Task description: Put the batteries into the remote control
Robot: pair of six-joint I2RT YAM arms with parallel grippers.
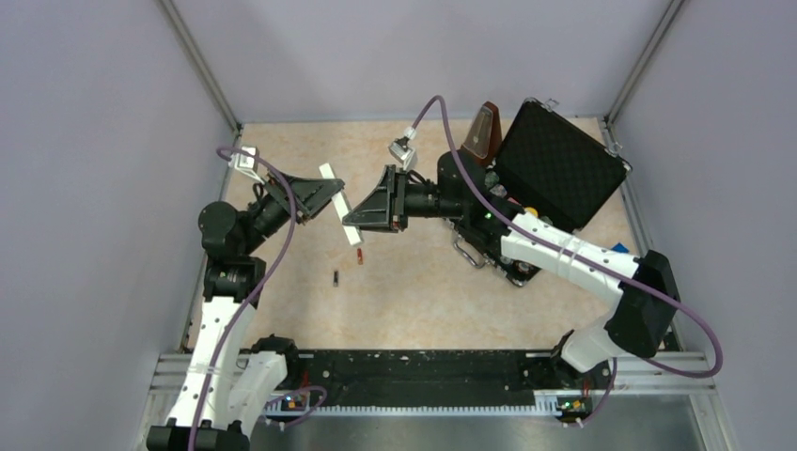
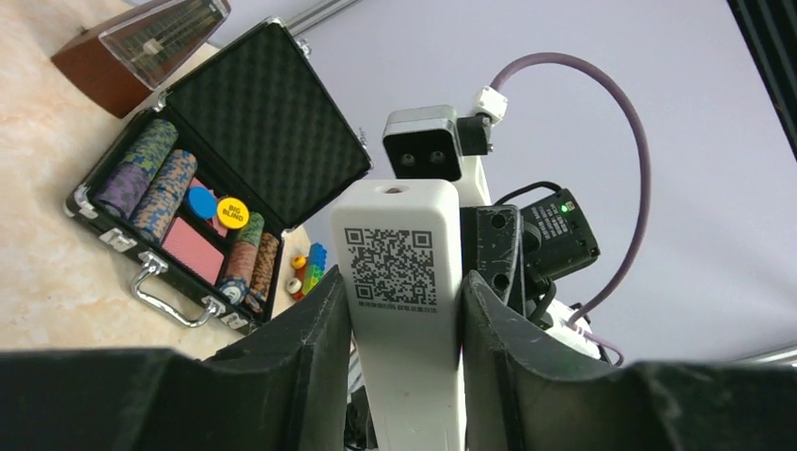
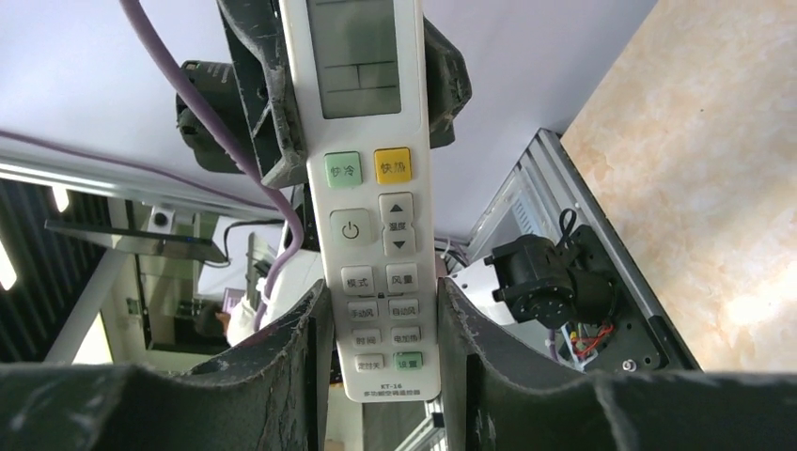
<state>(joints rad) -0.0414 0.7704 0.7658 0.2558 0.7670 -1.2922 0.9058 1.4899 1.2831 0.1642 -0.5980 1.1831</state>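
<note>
The white remote control [image 1: 329, 175] hangs in the air over the back middle of the table, held between both grippers. My left gripper [image 1: 331, 194] is shut on its upper half; the left wrist view shows the remote's back with a QR code [image 2: 402, 263] between the fingers [image 2: 320, 319]. My right gripper [image 1: 362, 216] is shut on its lower end; the right wrist view shows the button face [image 3: 376, 235] clamped between the fingers [image 3: 470, 329]. The red battery [image 1: 359, 256] and the black battery [image 1: 335, 276] lie on the table just below the grippers.
An open black case [image 1: 560, 162] with poker chips [image 2: 160, 183] stands at the back right behind the right arm. A brown metronome [image 1: 482, 132] stands beside it. Small coloured toy blocks [image 2: 310, 268] lie by the case. Walls enclose three sides.
</note>
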